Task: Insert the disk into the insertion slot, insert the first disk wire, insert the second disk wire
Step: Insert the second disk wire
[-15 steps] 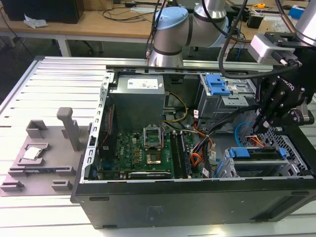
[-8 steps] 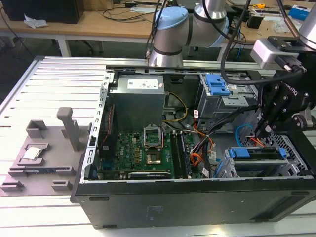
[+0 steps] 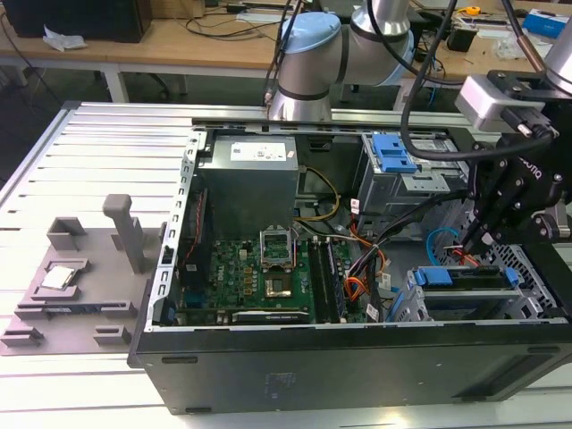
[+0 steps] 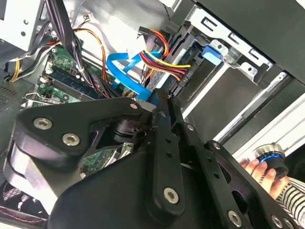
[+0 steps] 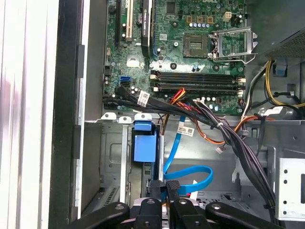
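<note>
Progress, exterior view first: open computer case (image 3: 357, 357) on the slatted counter (image 3: 89, 143). The disk (image 3: 465, 277) already sits inside the insertion slot (image 3: 420, 308), at about four o'clock of the frame, so step one judged done. Long axis of the visible edge runs roughly nine to three o'clock, with blue caddy ends at both extremes. Tool (image 3: 478, 237) hangs just above it, at about three o'clock, beside a loop of the second disk wire (image 3: 442, 241).

Second wrist view: the first disk wire (image 4: 164, 59), bundled with red, yellow and black leads, ends in a dark plug pressed against the disk's edge near the blue caddy tab (image 4: 212, 52). Looks seated, so step two likely done, though full depth impossible to confirm. The second wire curls close by and runs its end in at the tool's tips. A person's hand (image 4: 259, 171) rests on a round knob outside the case.

First wrist view: tool (image 5: 165, 188) nearly clenched, tips pinching what appears to be the plug end of the light blue wire, right at the disk's exposed edge. Loop trails away beside it. Caddy tab points toward the motherboard (image 5: 190, 43). Step three judged under way, not finished: plug not visibly home.
</note>
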You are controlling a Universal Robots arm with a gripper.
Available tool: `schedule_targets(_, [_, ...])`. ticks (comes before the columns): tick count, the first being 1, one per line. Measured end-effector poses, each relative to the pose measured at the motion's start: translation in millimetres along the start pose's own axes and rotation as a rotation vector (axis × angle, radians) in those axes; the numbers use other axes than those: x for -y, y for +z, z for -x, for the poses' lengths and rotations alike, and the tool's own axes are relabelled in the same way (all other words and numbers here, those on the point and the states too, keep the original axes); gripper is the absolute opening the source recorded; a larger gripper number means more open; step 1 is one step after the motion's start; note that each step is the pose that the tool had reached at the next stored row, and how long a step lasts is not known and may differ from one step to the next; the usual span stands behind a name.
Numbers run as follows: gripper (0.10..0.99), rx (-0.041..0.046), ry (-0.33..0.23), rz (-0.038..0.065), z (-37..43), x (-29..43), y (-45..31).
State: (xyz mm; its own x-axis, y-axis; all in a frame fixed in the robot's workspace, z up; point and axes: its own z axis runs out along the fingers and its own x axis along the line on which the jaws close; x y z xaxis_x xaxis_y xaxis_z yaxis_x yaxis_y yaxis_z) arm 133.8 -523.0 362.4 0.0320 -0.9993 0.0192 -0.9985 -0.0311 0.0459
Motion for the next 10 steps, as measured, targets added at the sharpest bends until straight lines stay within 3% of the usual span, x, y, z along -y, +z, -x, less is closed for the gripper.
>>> schedule_targets(10, [0.165,-0.0004,0.000,0.000,-0.9,0.8,5.0])
